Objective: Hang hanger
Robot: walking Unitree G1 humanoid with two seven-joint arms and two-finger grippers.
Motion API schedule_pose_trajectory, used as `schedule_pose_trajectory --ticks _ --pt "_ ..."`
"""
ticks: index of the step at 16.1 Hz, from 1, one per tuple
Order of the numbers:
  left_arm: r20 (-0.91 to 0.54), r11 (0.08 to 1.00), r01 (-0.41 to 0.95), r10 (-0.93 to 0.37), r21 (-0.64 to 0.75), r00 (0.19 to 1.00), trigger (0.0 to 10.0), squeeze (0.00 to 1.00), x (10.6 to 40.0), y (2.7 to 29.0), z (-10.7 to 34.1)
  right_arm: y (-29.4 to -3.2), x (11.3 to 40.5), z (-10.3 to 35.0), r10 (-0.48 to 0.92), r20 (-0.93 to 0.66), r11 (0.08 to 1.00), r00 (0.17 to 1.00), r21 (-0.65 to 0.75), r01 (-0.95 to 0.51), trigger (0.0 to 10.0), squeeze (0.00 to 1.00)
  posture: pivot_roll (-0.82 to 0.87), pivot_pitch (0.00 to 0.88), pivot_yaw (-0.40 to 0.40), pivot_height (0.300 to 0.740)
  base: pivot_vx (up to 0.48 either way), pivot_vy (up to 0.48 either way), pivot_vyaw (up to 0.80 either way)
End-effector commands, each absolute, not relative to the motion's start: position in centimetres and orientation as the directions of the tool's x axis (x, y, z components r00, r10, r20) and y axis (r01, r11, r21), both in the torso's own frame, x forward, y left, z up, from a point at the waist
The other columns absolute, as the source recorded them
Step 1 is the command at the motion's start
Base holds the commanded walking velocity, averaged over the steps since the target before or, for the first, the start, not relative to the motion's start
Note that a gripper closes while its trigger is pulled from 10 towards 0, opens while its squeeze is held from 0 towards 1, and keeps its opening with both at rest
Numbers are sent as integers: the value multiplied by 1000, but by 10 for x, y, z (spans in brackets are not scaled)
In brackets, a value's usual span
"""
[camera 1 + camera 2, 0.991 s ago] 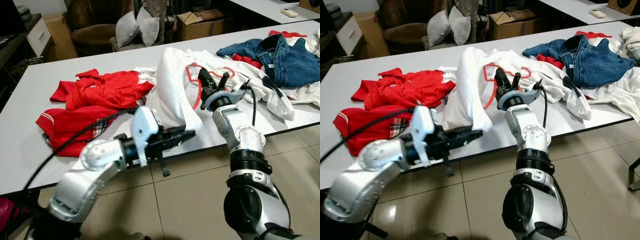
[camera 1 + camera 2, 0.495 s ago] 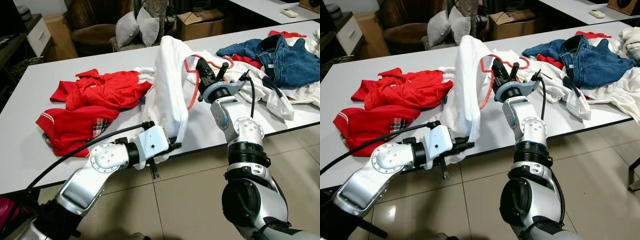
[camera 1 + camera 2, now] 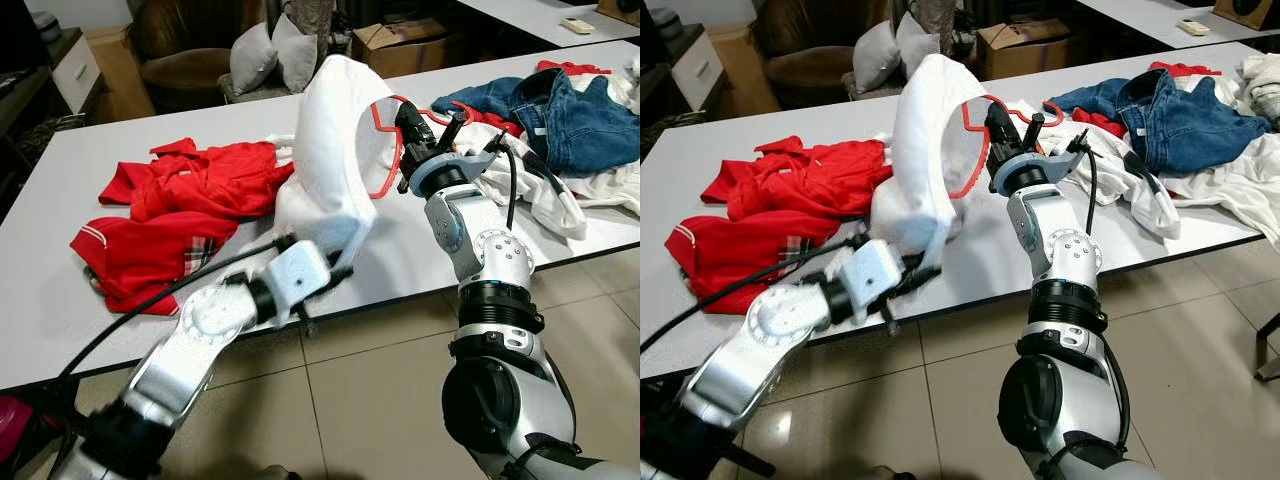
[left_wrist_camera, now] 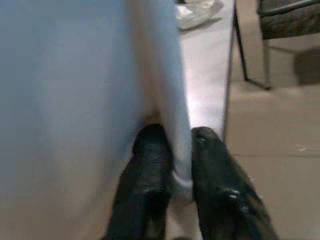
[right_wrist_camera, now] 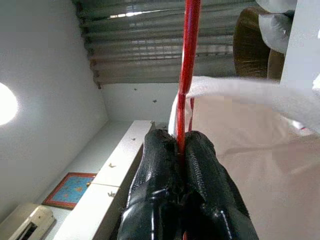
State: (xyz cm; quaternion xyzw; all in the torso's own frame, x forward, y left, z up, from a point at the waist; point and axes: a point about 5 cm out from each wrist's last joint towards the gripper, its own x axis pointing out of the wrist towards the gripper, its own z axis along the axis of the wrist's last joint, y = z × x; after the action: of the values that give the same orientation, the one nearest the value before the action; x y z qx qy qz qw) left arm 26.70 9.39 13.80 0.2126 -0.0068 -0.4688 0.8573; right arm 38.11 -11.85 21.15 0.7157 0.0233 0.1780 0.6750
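Observation:
A red hanger (image 3: 385,150) is lifted above the white table (image 3: 60,300), partly inside a white garment (image 3: 335,140) that drapes over it. My right gripper (image 3: 408,125) is shut on the hanger's red bar (image 5: 186,75). The garment's lower hem hangs down to the table's front edge, where my left gripper (image 3: 325,275) is partly open around it. In the left wrist view the white fabric (image 4: 175,125) is between the two black fingers (image 4: 150,165), which stand apart.
Red clothes (image 3: 180,200) lie heaped on the left of the table. Blue jeans (image 3: 545,105) and more white laundry (image 3: 540,190) lie to the right of the hanger. Behind the table stand a chair with grey pillows (image 3: 270,55) and a cardboard box (image 3: 405,40).
My right gripper has raised the hanger and the white garment higher off the table. My left arm has moved in and put its partly open fingers around the garment's hem at the table edge.

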Motion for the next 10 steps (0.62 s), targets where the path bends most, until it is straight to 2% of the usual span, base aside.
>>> schedule_pose_trajectory --ticks 1,4,6,8,9,10 --pt "-187 461 819 -820 342 540 10000 1000 263 97 139 -119 381 222 271 257 -87 927 966 -243 10000 0 -127 0 105 740 0 0 0" --pt "-160 471 835 -836 285 526 10000 1000 255 103 139 -122 379 220 273 265 -60 925 964 -259 10000 0 -120 0 98 740 0 0 0" --pt "-104 530 829 -828 179 551 10000 1000 244 118 141 -128 375 216 284 280 -38 917 959 -281 10000 0 -119 0 99 740 0 0 0" --pt "-53 619 784 -782 44 621 10000 1000 230 148 143 -139 364 207 301 301 -15 905 950 -312 10000 0 -116 0 98 740 0 0 0" --pt "-48 647 762 -760 41 648 10000 1000 229 155 143 -141 362 205 306 306 -8 901 948 -319 10000 0 -116 0 98 740 0 0 0" --pt "-29 722 690 -690 44 724 10000 1000 232 174 146 -145 356 200 328 309 30 893 941 -336 10000 0 -105 0 90 740 0 0 0"
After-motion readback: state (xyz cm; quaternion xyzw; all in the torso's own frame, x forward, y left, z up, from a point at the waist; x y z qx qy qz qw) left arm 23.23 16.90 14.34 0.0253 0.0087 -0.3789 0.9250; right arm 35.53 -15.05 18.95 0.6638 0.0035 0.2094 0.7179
